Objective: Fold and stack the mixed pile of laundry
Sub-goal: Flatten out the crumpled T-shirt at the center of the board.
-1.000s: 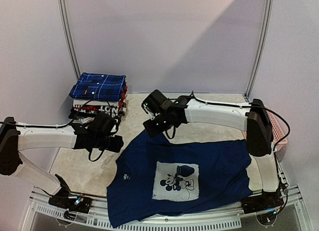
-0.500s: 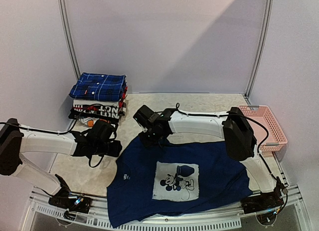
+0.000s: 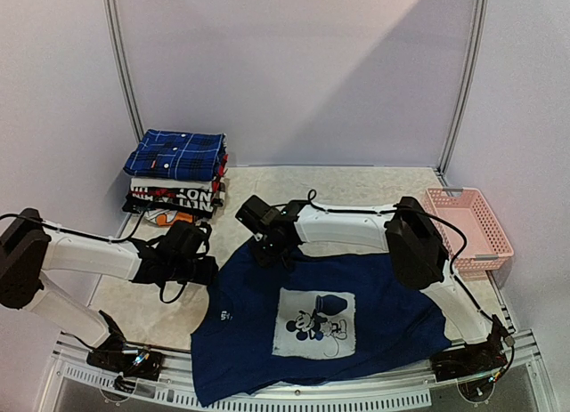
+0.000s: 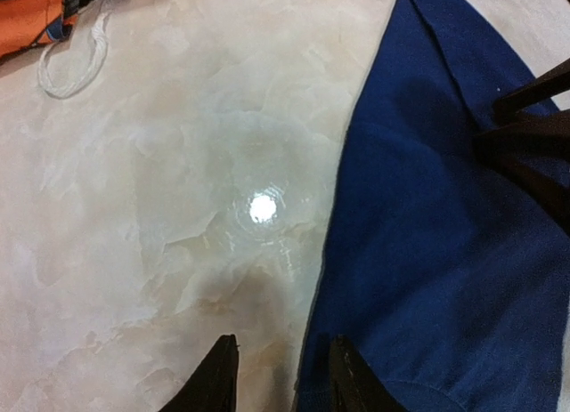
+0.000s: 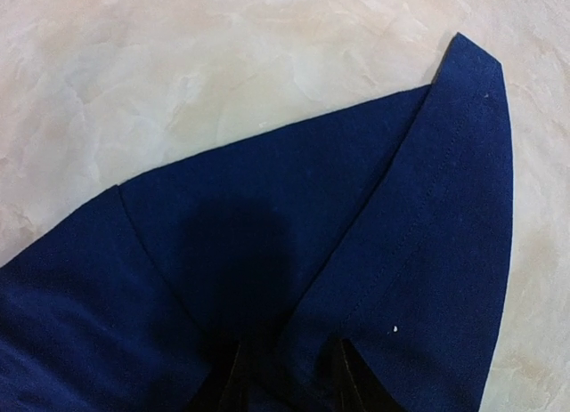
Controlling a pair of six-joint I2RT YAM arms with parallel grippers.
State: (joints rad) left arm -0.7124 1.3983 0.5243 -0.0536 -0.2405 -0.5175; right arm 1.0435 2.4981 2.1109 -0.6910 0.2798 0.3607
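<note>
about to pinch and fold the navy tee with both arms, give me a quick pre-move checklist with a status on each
1. navy T-shirt spread flat, print up: ok.
2. left gripper at the shirt's left edge, jaws apart, one finger over the table, the other over cloth: ok.
3. right gripper over the shirt's far left corner: ok.
4. Right gripper has cloth pinched: not yet.
5. folded stack apart from the shirt: ok.
6. Shirt's near hem fully on the table: not ok, it lies over the front rail.
</note>
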